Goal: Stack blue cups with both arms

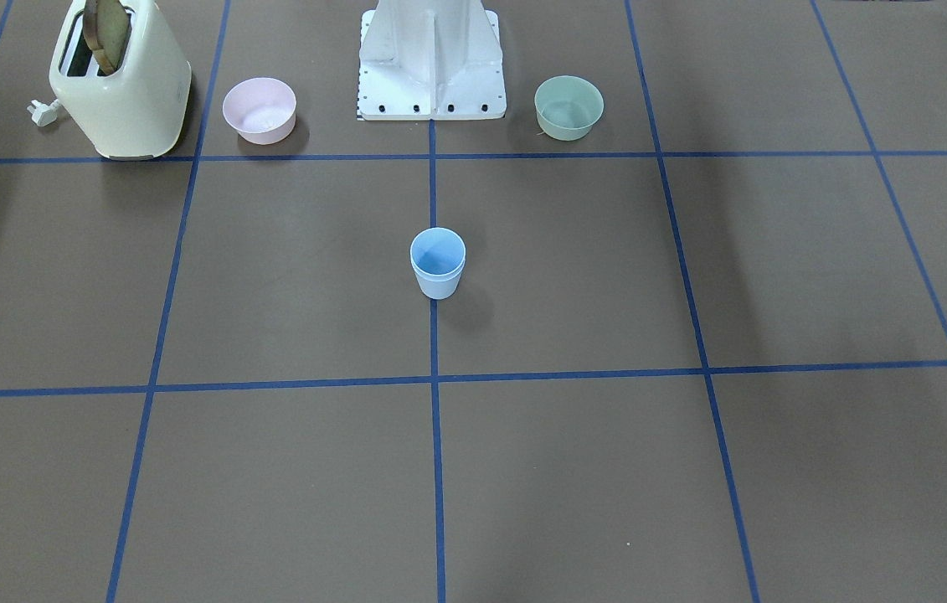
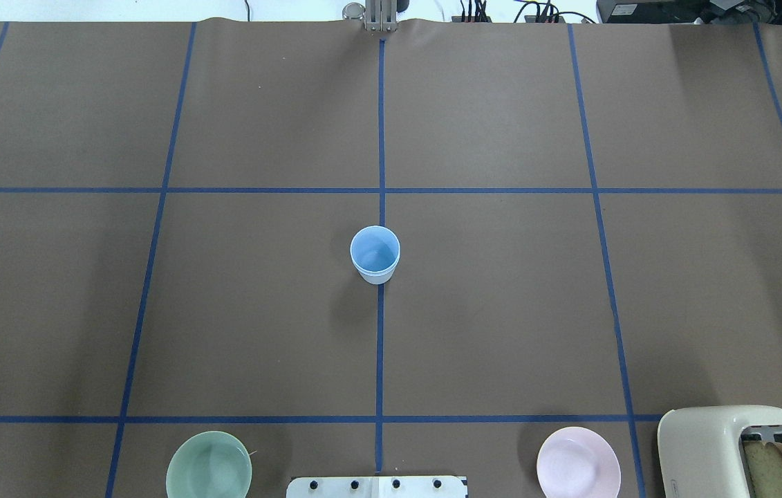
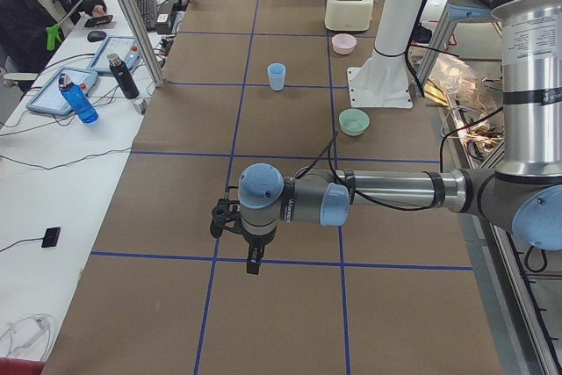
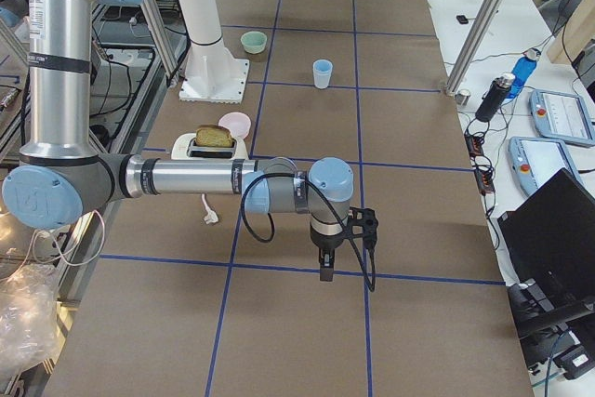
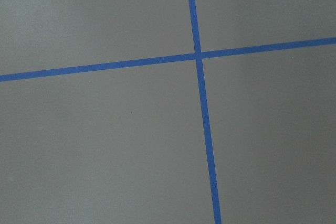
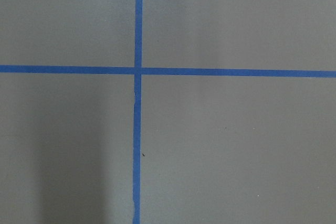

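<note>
The blue cups [image 1: 438, 264] stand upright in the middle of the table on the centre tape line. A double rim shows, so one cup sits nested inside the other; they also show in the overhead view [image 2: 375, 254] and both side views [image 3: 277, 75] [image 4: 323, 72]. My left gripper [image 3: 255, 263] hangs over the table far from the cups, seen only in the exterior left view. My right gripper [image 4: 325, 270] hangs over the other end, seen only in the exterior right view. I cannot tell whether either is open or shut. Both wrist views show only bare table and tape lines.
A green bowl [image 2: 209, 465] and a pink bowl [image 2: 578, 462] flank the white base stand [image 2: 377, 486]. A cream toaster [image 2: 736, 453] with bread stands beside the pink bowl. An operator [image 3: 35, 6], bottles and tablets are at a side desk.
</note>
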### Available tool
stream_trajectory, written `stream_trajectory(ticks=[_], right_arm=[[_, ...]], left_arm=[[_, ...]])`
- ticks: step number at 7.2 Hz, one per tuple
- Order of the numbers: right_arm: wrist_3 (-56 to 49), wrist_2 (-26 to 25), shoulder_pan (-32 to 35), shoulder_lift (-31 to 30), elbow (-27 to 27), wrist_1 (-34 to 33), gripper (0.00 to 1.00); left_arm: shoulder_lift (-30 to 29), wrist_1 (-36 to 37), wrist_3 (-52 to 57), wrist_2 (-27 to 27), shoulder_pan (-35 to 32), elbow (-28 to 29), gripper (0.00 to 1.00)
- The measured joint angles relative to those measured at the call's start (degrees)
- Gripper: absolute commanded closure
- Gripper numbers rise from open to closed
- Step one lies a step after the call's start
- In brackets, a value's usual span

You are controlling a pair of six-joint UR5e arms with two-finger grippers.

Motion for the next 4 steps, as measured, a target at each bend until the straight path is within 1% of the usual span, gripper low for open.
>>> stream_trajectory(ticks=[4], right_arm=[[0.0, 0.0, 0.0, -0.3, 0.1, 0.0, 0.0]], left_arm=[[0.0, 0.0, 0.0, 0.1, 0.0, 0.0, 0.0]])
